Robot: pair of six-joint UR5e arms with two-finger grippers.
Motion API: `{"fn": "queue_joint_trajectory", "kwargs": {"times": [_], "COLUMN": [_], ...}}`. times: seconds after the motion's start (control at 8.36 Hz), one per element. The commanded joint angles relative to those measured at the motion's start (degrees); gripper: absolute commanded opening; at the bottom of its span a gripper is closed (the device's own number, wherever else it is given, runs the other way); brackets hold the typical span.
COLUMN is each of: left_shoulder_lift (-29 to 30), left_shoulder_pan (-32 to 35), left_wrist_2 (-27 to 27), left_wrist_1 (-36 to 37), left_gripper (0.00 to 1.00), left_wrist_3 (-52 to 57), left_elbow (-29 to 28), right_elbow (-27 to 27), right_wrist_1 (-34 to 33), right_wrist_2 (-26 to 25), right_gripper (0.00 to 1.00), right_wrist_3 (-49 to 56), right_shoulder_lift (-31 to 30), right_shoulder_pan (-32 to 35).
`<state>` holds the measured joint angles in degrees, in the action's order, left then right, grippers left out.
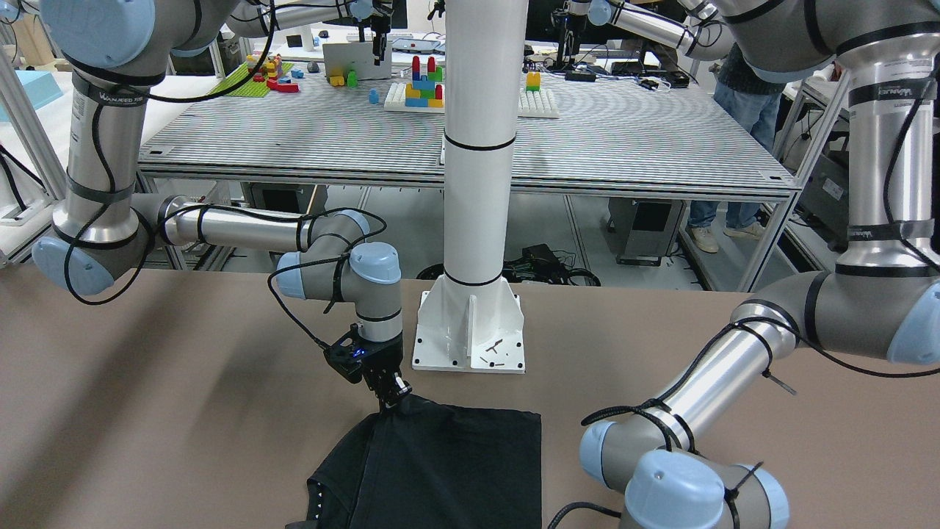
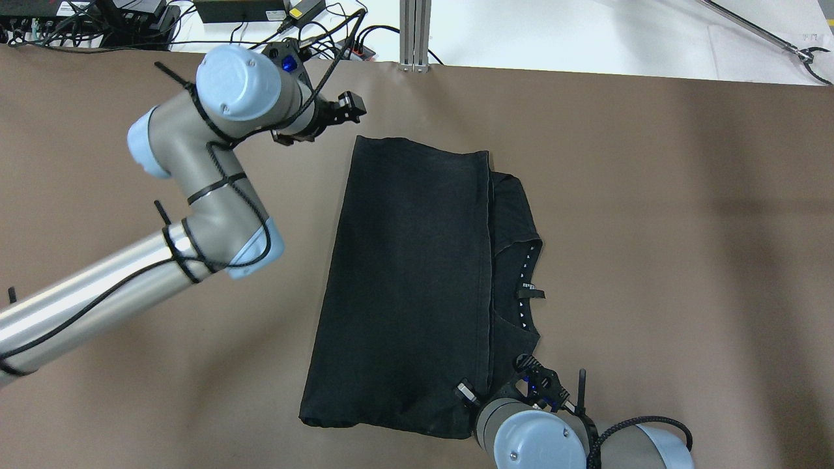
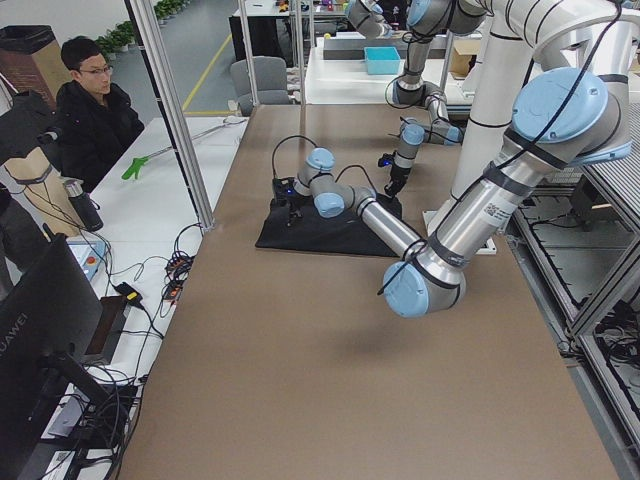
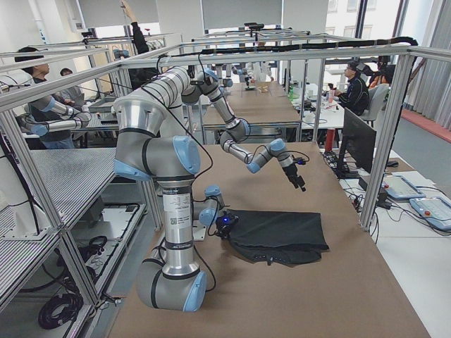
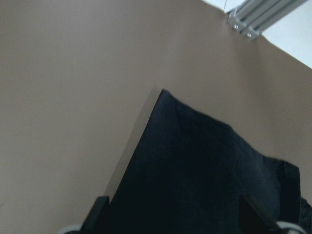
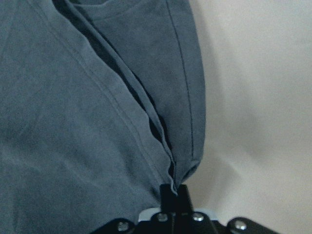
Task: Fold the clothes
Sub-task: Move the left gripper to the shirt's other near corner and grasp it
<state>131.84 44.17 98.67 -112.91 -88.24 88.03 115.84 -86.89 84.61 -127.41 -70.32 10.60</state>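
Observation:
The clothes (image 2: 410, 286) are one black garment lying folded lengthwise on the brown table (image 2: 651, 260), with a row of small white dots (image 2: 529, 260) showing along the uncovered right strip. My right gripper (image 6: 174, 192) is shut on the near right corner of the folded layer; the front view shows that right gripper (image 1: 389, 395) pinching the corner low over the table. Above the garment's far left corner hovers my left gripper (image 2: 354, 107). In the left wrist view its fingers (image 5: 100, 214) stand wide apart with only the cloth (image 5: 204, 170) below them.
The white column base (image 1: 470, 330) is bolted to the table just behind the garment's near edge. Cables and power bricks (image 2: 260, 19) lie past the table's far edge. A seated person (image 3: 90, 100) is beyond the far side.

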Motion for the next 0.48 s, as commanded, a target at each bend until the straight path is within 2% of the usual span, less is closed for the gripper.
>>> {"fn": "queue_joint_trajectory", "kwargs": {"times": [0.0, 0.12, 0.24, 0.36], "left_shoulder_lift": [-20.2, -24.7, -26.4, -26.8], "left_shoulder_pan": [-13.5, -18.9, -23.5, -27.0], "left_wrist_2": [-8.3, -12.8, -15.0, -17.2], "left_wrist_1": [4.4, 4.2, 4.1, 3.8], "left_gripper": [0.94, 0.94, 0.94, 0.87], "left_wrist_3": [-12.8, -16.9, -22.1, -26.6], "left_elbow": [26.3, 28.1, 27.4, 26.8], "right_elbow": [0.3, 0.4, 0.4, 0.4], "right_wrist_1": [0.1, 0.1, 0.1, 0.1], "right_wrist_2": [-0.8, -0.8, -0.8, -0.8], "right_gripper": [0.00, 0.00, 0.00, 0.00], "right_wrist_3": [0.1, 0.1, 0.1, 0.1], "right_shoulder_lift": [-0.1, -0.7, -1.0, -1.0], "right_shoulder_pan": [0.1, 0.2, 0.1, 0.1]}}
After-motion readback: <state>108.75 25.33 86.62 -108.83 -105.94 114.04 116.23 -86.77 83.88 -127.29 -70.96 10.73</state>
